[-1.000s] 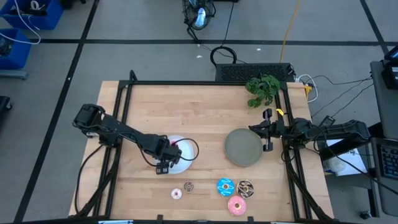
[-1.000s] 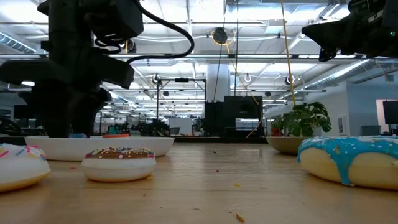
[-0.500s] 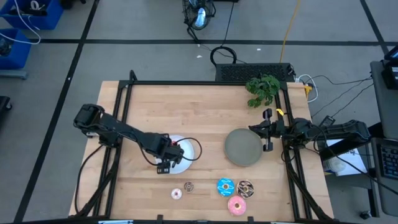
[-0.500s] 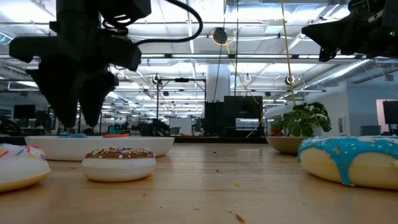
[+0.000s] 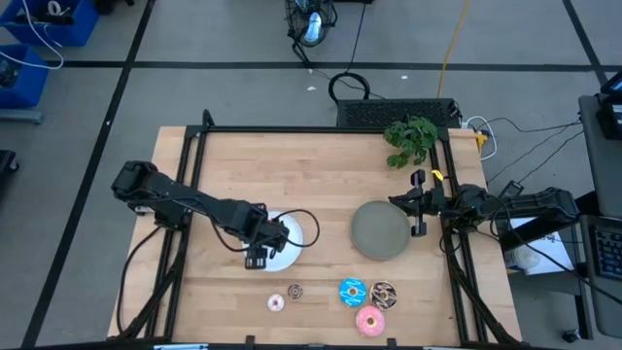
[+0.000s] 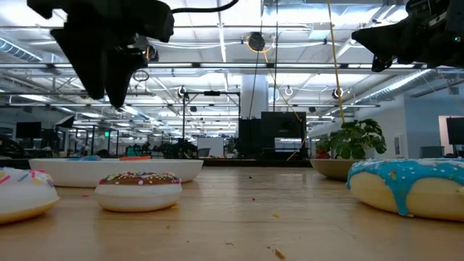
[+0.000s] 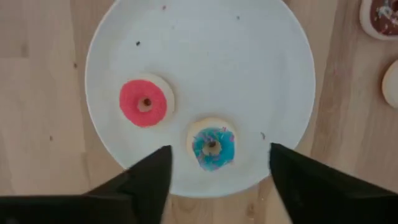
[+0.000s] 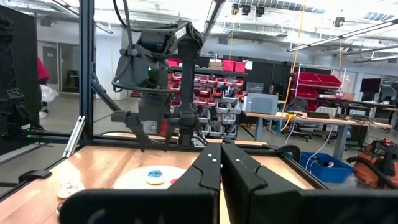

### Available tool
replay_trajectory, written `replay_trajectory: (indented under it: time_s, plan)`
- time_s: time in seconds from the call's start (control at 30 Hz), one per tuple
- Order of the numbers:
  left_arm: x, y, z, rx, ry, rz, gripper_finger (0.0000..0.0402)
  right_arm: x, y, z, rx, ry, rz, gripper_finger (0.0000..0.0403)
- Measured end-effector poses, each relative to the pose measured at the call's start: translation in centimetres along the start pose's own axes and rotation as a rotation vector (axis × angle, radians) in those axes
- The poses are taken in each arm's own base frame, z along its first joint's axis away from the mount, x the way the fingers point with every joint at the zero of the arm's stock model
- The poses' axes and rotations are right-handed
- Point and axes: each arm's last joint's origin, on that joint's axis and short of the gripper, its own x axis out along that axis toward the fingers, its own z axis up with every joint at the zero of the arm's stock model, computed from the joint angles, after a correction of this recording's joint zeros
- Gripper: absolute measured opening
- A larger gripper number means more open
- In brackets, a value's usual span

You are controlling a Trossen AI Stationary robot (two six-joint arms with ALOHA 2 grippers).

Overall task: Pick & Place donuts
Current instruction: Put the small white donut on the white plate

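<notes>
Low view: left gripper (image 6: 109,87) has risen higher.

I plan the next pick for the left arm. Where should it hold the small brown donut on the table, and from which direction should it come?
Come straight down from above. The small brown donut lies flat on the table, so grip across its outer rim, one finger on each side. The pink-white donut sits close beside it, so probably set the fingers off that line. The left gripper, open, is above the white plate.

The left tool (image 7: 214,180) hangs up high with its fingers wide apart. The right tool (image 8: 220,163) waits at the side, fingers pressed together.
</notes>
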Motion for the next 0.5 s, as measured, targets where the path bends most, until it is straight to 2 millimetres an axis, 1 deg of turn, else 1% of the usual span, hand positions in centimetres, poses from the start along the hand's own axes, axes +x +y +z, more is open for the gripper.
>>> replay_trajectory:
  time_s: [0.1, 0.27, 0.3, 0.33, 0.5]
  plan:
    - [-0.41, 0.36, -0.02, -0.027, -0.01, -0.009, 0.0163, 0.0, 0.0, 0.0, 0.0, 0.0, 0.0, 0.0]
    - [-0.25, 0.42, -0.21, -0.02, 0.027, -0.036, 0.0028, 0.0, 0.0, 0.0, 0.0, 0.0, 0.0, 0.0]
    - [-0.27, 0.4, -0.23, -0.011, 0.029, -0.044, 0.0014, 0.0, 0.0, 0.0, 0.0, 0.0, 0.0, 0.0]
    - [-0.26, 0.39, -0.25, -0.008, 0.033, -0.047, 0.001, 0.0, 0.0, 0.0, 0.0, 0.0, 0.0, 0.0]
    - [-0.24, 0.34, -0.27, -0.005, 0.034, -0.044, 0.0009, 0.0, 0.0, 0.0, 0.0, 0.0, 0.0, 0.0]
